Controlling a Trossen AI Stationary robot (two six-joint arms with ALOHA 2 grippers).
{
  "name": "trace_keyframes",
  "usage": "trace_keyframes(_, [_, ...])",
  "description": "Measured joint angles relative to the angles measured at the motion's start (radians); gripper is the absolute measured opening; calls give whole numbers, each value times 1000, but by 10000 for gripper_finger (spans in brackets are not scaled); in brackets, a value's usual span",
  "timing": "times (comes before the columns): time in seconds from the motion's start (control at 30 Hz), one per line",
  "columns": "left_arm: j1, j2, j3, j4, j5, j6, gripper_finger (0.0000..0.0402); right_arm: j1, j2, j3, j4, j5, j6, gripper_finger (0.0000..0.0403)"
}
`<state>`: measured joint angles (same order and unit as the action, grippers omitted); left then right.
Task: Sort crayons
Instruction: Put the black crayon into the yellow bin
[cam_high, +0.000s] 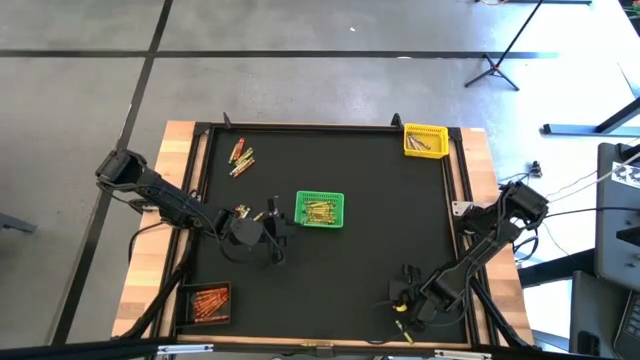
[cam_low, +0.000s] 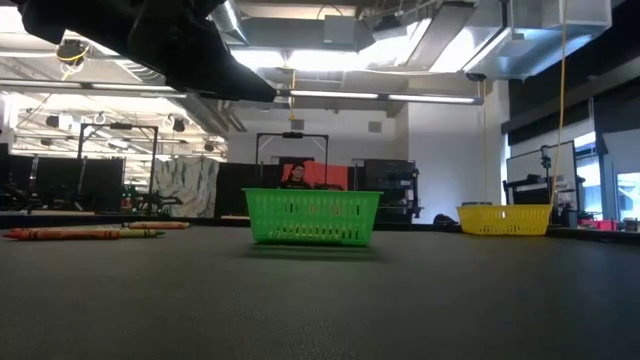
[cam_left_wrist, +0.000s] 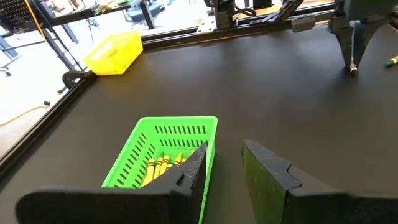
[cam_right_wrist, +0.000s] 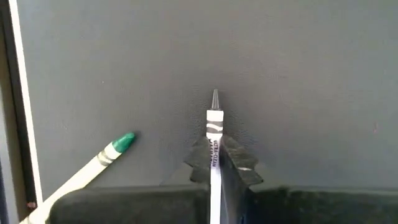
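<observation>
Right tool (cam_right_wrist: 216, 163) pinching grey crayon (cam_right_wrist: 214, 130), tip apparently forward.

Green basket (cam_left_wrist: 163, 149), mesh, yellow crayons (cam_left_wrist: 160, 167) inside; yellow basket (cam_high: 424, 140); black mat (cam_high: 370, 250); grey crayon (cam_right_wrist: 214, 134), white-and-black wrapper; green-tipped crayon (cam_right_wrist: 106, 155).

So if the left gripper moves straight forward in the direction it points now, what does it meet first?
Probably the green basket, or it passes just beside it. The left gripper has open jaws, with one jaw over the basket's near corner. Depth is unclear, so it may go above the rim instead.
</observation>
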<state>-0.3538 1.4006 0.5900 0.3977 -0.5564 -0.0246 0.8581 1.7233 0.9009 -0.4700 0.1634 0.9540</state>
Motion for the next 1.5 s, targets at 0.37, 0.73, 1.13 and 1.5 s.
trace_keyframes(0.37, [-3,0,0,8,0,1,88,-35,-165,-4,-121,196,-153,7])
trace_keyframes(0.73, [-3,0,0,17,0,9,88,-192,-313,-2,-271,361,-312,11])
trace_keyframes(1.13, [-3,0,0,16,0,9,88,-557,-521,-2,-475,514,-471,14])
trace_keyframes(1.5, [-3,0,0,15,0,8,88,-980,-563,-2,-445,493,-725,14])
